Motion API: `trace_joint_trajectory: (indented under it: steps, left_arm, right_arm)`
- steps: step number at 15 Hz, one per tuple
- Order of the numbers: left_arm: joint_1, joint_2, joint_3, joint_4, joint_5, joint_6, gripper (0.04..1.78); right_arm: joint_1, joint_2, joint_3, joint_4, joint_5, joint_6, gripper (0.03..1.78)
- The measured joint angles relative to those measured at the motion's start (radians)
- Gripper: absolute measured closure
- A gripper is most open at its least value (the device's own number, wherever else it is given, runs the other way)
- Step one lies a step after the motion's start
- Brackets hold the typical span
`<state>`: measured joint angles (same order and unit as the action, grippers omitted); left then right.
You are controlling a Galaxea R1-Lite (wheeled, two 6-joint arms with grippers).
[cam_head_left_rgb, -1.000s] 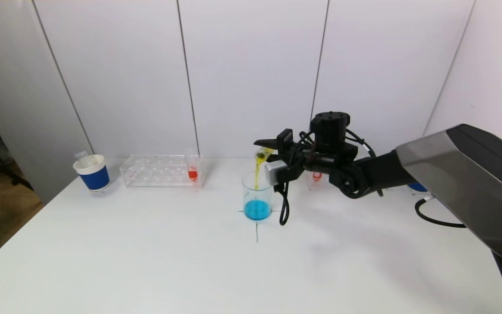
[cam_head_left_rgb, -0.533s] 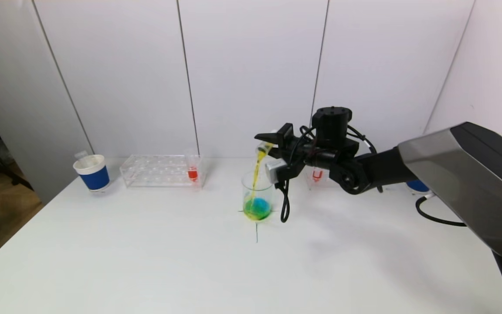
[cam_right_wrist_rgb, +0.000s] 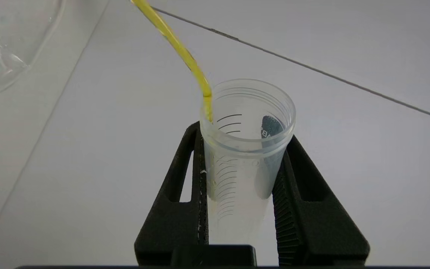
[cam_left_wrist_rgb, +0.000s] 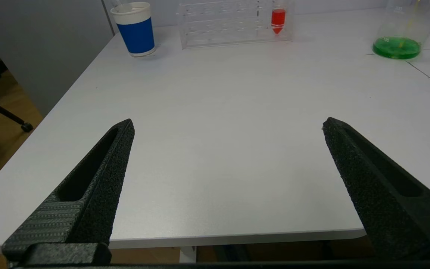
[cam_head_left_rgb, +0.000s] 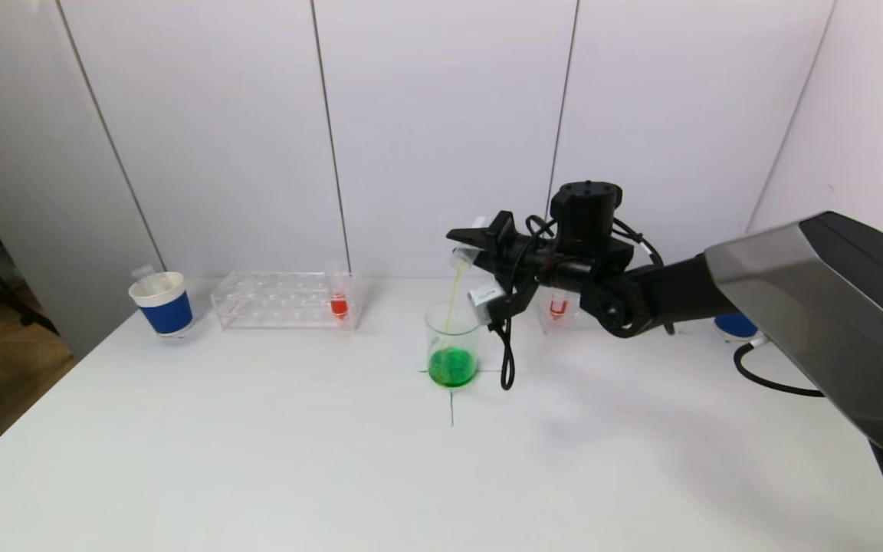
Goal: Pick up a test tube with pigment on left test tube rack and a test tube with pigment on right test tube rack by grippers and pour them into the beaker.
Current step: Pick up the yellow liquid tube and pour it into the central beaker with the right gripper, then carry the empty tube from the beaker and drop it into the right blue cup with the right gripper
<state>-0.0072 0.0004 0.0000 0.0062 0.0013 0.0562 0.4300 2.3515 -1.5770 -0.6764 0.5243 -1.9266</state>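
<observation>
So our right gripper (cam_head_left_rgb: 468,245) is up above the beaker (cam_head_left_rgb: 453,345), clamped on a clear graduated test tube (cam_right_wrist_rgb: 243,149) that's tipped mouth-down toward it. A thin yellow stream (cam_head_left_rgb: 451,303) runs from the tube's lip into the beaker, and the liquid (cam_head_left_rgb: 452,366) pooled in the bottom is bright green. In the right wrist view the two black fingers (cam_right_wrist_rgb: 185,194) press against either side of the tube, and the tube looks nearly drained, just a pale film left inside.

The beaker stands on the white table (cam_head_left_rgb: 257,460) right at a crossing of thin marked lines. Off to the left sits the left test tube rack (cam_head_left_rgb: 280,299), clear plastic, with one tube of red pigment (cam_head_left_rgb: 339,303) upright at its right-hand end. A blue and white paper cup (cam_head_left_rgb: 162,303) stands just beside that rack, further left. Behind our right arm there's another tube with red pigment (cam_head_left_rgb: 557,308), probably sitting in the right rack, though the arm hides most of it.

Our left gripper (cam_left_wrist_rgb: 226,127) is held well up near the table's front edge, fingers spread wide apart with nothing between them.
</observation>
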Motion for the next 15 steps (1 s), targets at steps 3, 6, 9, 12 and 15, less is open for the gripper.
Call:
trace_joint_trajectory:
  steps: [3,6,9,12,15]
  left_arm:
    - [0.0,0.0,0.0,0.0,0.0,0.0,0.06]
    - [0.0,0.0,0.0,0.0,0.0,0.0,0.06]
    - [0.0,0.0,0.0,0.0,0.0,0.0,0.06]
    - [0.0,0.0,0.0,0.0,0.0,0.0,0.06]
    - [0.0,0.0,0.0,0.0,0.0,0.0,0.06]
  right_arm:
    - [0.0,-0.008,-0.001,-0.004,0.0,-0.061,1.26]
    - [0.002,-0.014,0.002,-0.024,0.0,-0.09,1.26]
    - [0.009,-0.02,0.003,-0.026,0.0,-0.093,1.26]
    - [0.011,-0.023,0.004,-0.026,0.0,-0.093,1.26]
    - [0.014,-0.024,0.007,-0.027,0.001,-0.085,1.26]
